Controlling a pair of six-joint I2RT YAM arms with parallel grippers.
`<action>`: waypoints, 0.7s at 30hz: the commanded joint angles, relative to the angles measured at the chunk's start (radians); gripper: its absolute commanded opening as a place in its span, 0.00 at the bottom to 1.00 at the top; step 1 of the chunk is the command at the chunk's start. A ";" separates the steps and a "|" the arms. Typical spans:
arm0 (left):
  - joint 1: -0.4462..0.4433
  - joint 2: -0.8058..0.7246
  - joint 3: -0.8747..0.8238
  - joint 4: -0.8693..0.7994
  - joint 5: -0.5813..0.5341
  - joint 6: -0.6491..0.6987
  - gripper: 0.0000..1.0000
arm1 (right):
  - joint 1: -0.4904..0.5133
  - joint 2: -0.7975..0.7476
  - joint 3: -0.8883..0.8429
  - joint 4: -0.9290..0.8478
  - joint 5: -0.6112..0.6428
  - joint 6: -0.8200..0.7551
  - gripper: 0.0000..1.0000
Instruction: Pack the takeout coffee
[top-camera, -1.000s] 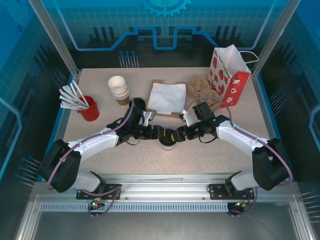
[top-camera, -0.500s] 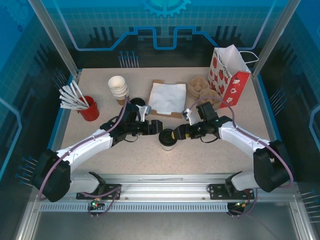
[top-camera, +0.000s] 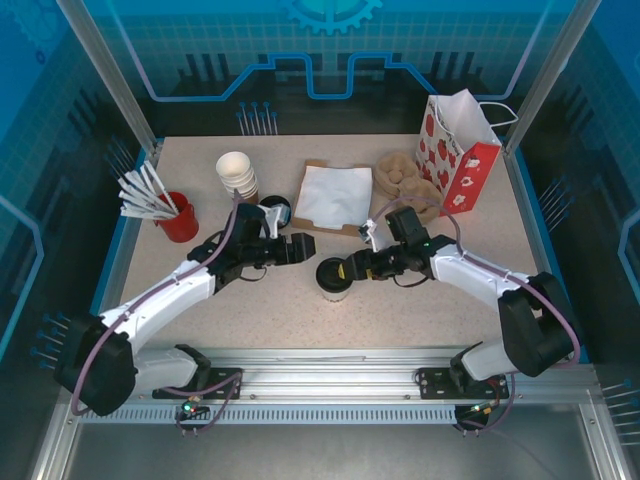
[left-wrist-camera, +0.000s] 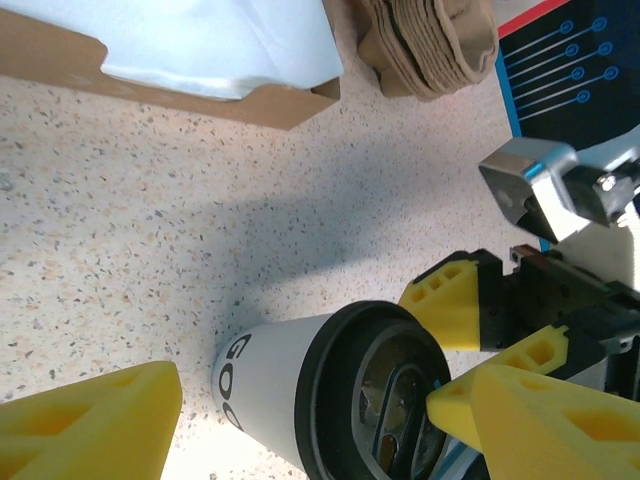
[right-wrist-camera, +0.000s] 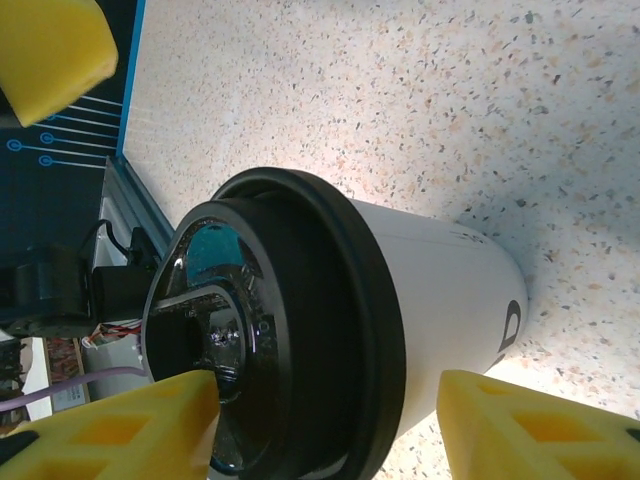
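Note:
The takeout coffee (top-camera: 333, 276), a white paper cup with a black lid, stands upright at the table's middle front. In the left wrist view its wall (left-wrist-camera: 268, 380) carries black lettering. My right gripper (top-camera: 349, 268) is at the cup's right side and is open. In the right wrist view (right-wrist-camera: 328, 405) one yellow finger (right-wrist-camera: 120, 430) overlaps the lid top (right-wrist-camera: 250, 330), and the other (right-wrist-camera: 540, 430) stands just clear of the cup wall. My left gripper (top-camera: 299, 247) is open, up and to the left of the cup, apart from it. Its wide-spread fingers (left-wrist-camera: 90, 425) are clear of the cup.
Along the back are a red cup of stirrers (top-camera: 180, 220), a stack of lidless white cups (top-camera: 238, 178), a loose black lid (top-camera: 273, 212), a brown tray of white napkins (top-camera: 333, 195), stacked pulp carriers (top-camera: 405, 180) and a strawberry-print paper bag (top-camera: 457, 150).
My left gripper has drawn back from the cup, up and to the left. The right gripper has stayed at the cup, which has barely shifted.

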 joint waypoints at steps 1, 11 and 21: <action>0.019 -0.042 -0.014 -0.024 -0.007 0.013 0.78 | 0.031 0.012 -0.021 0.053 -0.012 0.043 0.59; 0.066 -0.092 -0.033 -0.056 -0.014 0.036 0.78 | 0.121 0.040 -0.004 0.132 0.039 0.121 0.57; 0.165 -0.179 -0.080 -0.072 -0.037 0.013 0.78 | 0.234 0.150 0.103 0.200 0.079 0.170 0.58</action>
